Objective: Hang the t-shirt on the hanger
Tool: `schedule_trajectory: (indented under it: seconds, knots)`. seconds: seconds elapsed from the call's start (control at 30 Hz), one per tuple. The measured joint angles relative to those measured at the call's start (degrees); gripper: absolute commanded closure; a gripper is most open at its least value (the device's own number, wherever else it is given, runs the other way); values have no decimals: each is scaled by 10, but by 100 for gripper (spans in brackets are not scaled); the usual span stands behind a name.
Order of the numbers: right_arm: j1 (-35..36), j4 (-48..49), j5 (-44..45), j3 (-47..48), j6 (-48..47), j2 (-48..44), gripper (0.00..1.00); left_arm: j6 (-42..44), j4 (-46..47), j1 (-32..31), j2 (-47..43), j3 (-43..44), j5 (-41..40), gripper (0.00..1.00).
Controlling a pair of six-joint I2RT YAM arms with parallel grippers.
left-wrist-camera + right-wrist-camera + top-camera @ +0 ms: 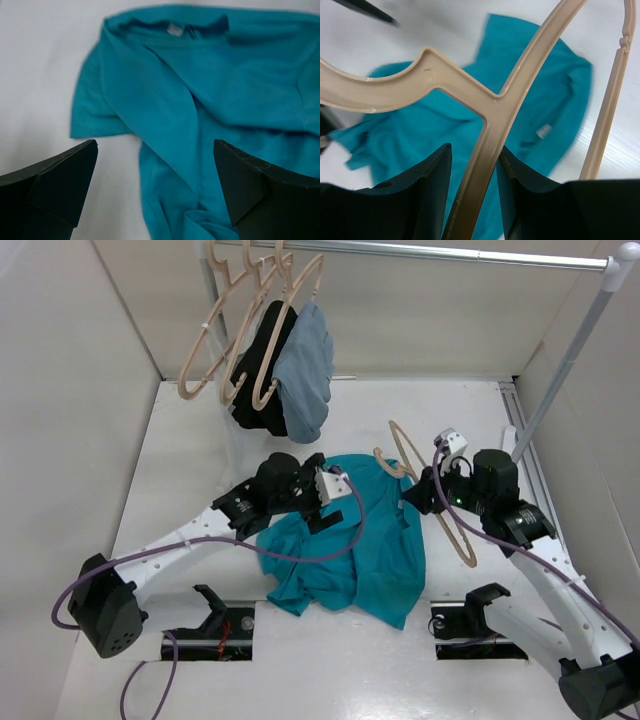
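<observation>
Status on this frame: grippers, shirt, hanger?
Left gripper open over the t-shirt, holding nothing. Right gripper shut on the hanger. T-shirt crumpled on table, not yet on hanger. Nothing seen between them.

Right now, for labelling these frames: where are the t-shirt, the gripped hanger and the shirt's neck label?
t-shirt (pixel 388 558), top view, middle of the crumpled body.
hanger (pixel 491 114), right wrist view, junction below the hook.
neck label (pixel 174 30), left wrist view, centre of the tag.

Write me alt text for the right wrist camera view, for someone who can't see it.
The right end effector is shut on a beige plastic hanger, holding it above a teal t-shirt that lies crumpled on the white table. The shirt's small white neck label is visible.
</observation>
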Motion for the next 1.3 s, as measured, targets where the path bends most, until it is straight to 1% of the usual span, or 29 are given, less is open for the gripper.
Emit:
schedule_trajectory:
  seconds: [0.1,0.2,0.33,0.47,0.6,0.67,0.77,0.8,0.83,0.87,0.9,0.93,0.97,1.0,1.07,1.2,1.23,1.27,1.3]
  knots:
    - [0,39,-76,-8,13,-10,100,10,-4,0,-8,-38,9,0]
    - [0,62,-143,-14,14,-23,100,37,29,0,-41,-46,14,0]
    - [0,88,-227,-32,14,-43,100,104,81,0,-87,-39,33,0]
    - [0,96,-285,-42,12,-44,100,180,96,-8,-96,-19,68,0]
    - [0,103,-317,-42,11,-37,100,239,91,-40,-66,5,76,0]
    - [0,110,-327,-42,10,-28,100,258,86,-55,-31,26,78,0]
    - [5,114,-334,-42,9,-18,100,267,76,-61,30,59,72,0]
    - [9,114,-334,-41,8,-15,100,268,76,-61,48,67,68,4]
    - [13,114,-335,-41,7,-14,100,269,77,-61,65,73,64,11]
    - [19,113,-332,-41,8,-12,100,272,78,-60,76,75,64,24]
    - [22,113,-332,-41,7,-10,100,276,77,-60,83,75,63,57]
    - [25,114,-331,-41,7,-8,100,276,74,-60,88,75,62,76]
    - [28,113,-330,-41,8,-8,100,283,71,-61,90,75,62,91]
    - [30,109,-327,-41,8,-8,100,291,68,-60,90,77,61,100]
    - [30,114,-308,-37,7,-10,100,307,39,-59,90,78,63,100]
    - [31,110,-285,-33,1,-8,100,313,19,-52,91,80,77,100]
    - [32,106,-278,-27,-5,-3,99,313,11,-48,92,83,84,100]
    - [35,95,-264,-17,-14,4,92,313,-1,-43,93,90,91,100]
    - [36,81,-247,-3,-24,12,79,315,-12,-38,93,97,97,100]
